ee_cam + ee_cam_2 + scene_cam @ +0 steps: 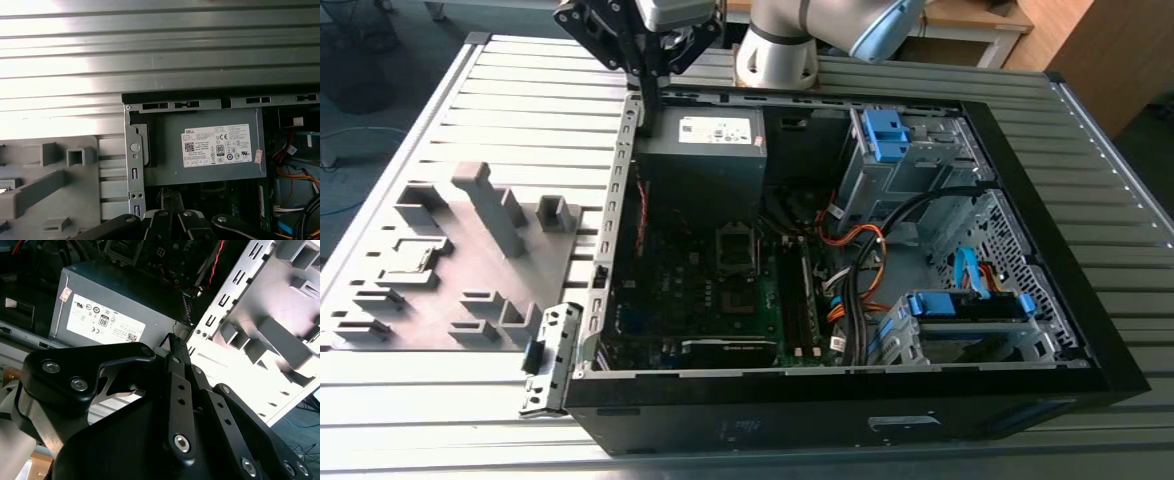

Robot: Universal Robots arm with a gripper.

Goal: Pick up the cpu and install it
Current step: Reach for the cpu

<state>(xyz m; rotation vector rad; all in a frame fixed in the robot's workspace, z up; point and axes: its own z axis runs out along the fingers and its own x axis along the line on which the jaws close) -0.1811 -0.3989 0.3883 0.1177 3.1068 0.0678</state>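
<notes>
Tabletop [520, 90] of metal slats, open computer case [720, 415], grey tray [440, 300], gripper [647, 92] above

computer case [1067, 330]: black outer shell, silver-grey perforated metal inside
power supply [707, 165]: dull grey box within the case, white label [716, 130] printed in black
tabletop [520, 100]: silver-grey under the case, striped by long parallel ribs, white glare on some
fixture tray [467, 250]: plain matt grey, beside the case
motherboard [720, 300]: dark green with black parts, on the case's floor
drive latches [881, 135]: bright blue, inside the case
cables [861, 240]: orange and black within the case; a thin red wire [218, 255] along the case wall nearest the tray
gripper [171, 338]: black with silver screw heads, above the case's edge
robot arm [781, 50]: pale grey with a light blue cap [887, 30], just outside the case
</notes>
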